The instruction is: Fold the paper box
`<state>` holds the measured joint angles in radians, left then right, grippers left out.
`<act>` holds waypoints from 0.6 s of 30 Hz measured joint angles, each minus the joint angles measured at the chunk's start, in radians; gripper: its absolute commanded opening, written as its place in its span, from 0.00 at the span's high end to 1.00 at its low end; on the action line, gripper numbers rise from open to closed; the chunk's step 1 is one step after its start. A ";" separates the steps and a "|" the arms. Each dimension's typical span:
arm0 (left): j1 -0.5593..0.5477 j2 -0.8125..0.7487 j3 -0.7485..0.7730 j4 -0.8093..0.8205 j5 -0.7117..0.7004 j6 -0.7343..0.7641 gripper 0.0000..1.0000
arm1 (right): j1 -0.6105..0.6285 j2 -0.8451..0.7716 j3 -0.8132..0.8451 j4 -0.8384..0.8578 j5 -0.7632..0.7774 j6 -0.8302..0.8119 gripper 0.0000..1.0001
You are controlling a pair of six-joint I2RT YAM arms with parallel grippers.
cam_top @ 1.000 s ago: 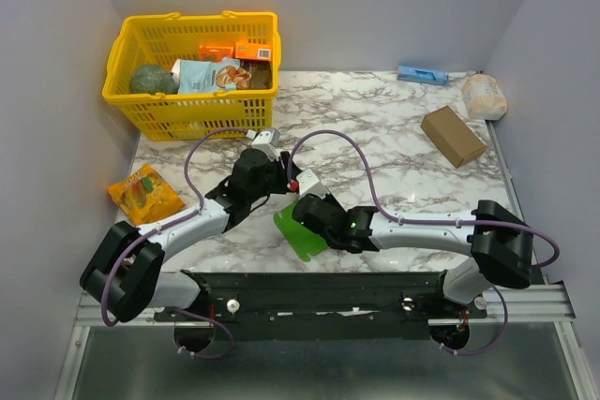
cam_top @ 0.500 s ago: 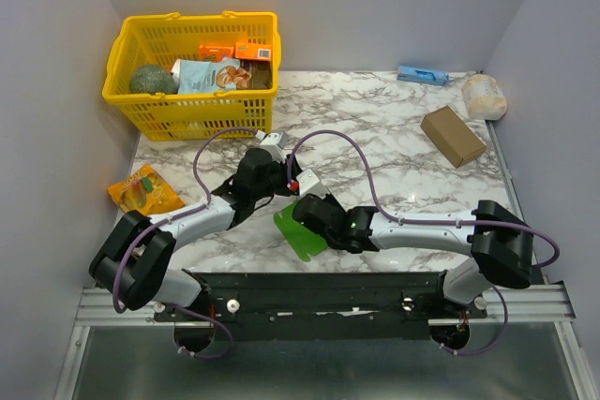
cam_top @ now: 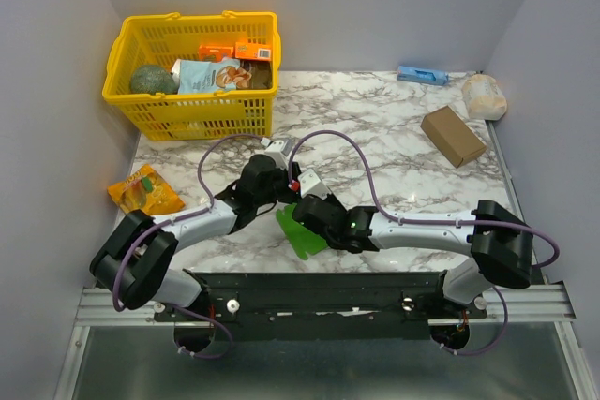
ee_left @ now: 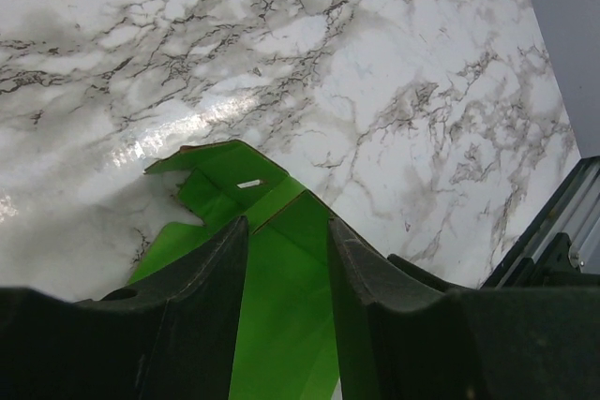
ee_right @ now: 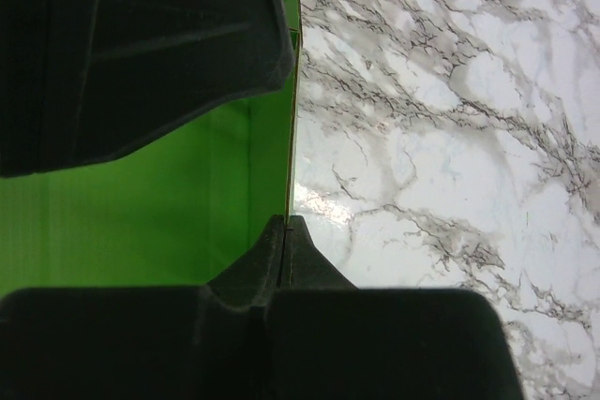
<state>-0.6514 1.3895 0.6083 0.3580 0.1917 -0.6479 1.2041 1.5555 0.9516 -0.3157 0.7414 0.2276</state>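
Note:
The paper box [cam_top: 302,236] is a bright green creased card lying part-folded on the marble table [cam_top: 375,138], just in front of the arm bases. My right gripper [cam_top: 296,214] is shut on the thin edge of one upright green panel [ee_right: 141,203], pinched at the fingertips [ee_right: 286,227]. My left gripper [cam_top: 284,196] is open, and its two fingers [ee_left: 211,269] straddle a green panel [ee_left: 281,316] with small flaps beyond it [ee_left: 225,175]. The dark mass at the top left of the right wrist view [ee_right: 141,44] looks like the left gripper, close against the card.
A yellow basket [cam_top: 202,110] with groceries stands at the back left. An orange packet [cam_top: 143,190] lies at the left edge. A brown cardboard box [cam_top: 453,135], a blue item [cam_top: 422,74] and a white bag [cam_top: 485,96] lie at the back right.
My left gripper has moved right and nearer, down onto the green card beside the right gripper. The right arm has stayed put, still holding the card.

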 measured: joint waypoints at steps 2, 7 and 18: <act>-0.005 -0.002 -0.007 0.000 0.001 -0.005 0.53 | 0.000 0.001 0.000 0.000 0.002 0.000 1.00; -0.007 -0.002 -0.008 0.005 0.008 -0.012 0.53 | 0.000 0.002 0.000 0.000 0.005 0.000 0.99; -0.008 0.026 -0.022 0.085 0.079 -0.043 0.53 | -0.002 0.008 0.000 -0.005 0.024 -0.001 1.00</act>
<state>-0.6590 1.4155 0.5861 0.4427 0.2703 -0.6907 1.2026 1.5631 0.9520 -0.3206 0.7658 0.2264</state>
